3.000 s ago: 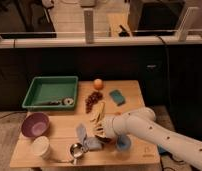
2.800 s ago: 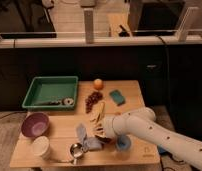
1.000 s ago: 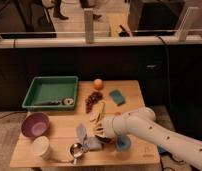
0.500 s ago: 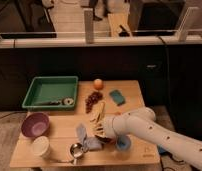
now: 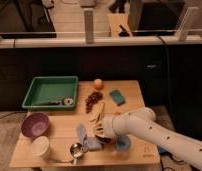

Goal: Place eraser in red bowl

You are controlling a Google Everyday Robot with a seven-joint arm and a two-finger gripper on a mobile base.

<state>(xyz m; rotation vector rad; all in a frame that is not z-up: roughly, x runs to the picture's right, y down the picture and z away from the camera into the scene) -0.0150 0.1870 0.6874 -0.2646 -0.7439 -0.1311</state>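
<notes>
A teal block (image 5: pixel 116 96), seemingly the eraser, lies on the wooden table (image 5: pixel 134 90) at the back right, beside the grapes. My gripper (image 5: pixel 99 131) hangs low over the table's front middle, at the end of the white arm (image 5: pixel 154 131) that reaches in from the lower right. It is well in front of the teal block and apart from it. A dark reddish rim (image 5: pixel 109 141), perhaps the red bowl, shows just under the wrist, mostly hidden by the arm. I cannot tell whether the gripper holds anything.
A green tray (image 5: pixel 44 90) holding utensils sits back left. An orange (image 5: pixel 97 83), dark grapes (image 5: pixel 92 100) and a banana (image 5: pixel 96 114) lie mid-table. A purple bowl (image 5: pixel 35 124), white cup (image 5: pixel 41 147), metal cup (image 5: pixel 75 150), blue cloth (image 5: pixel 86 140) and blue cup (image 5: pixel 123 145) crowd the front.
</notes>
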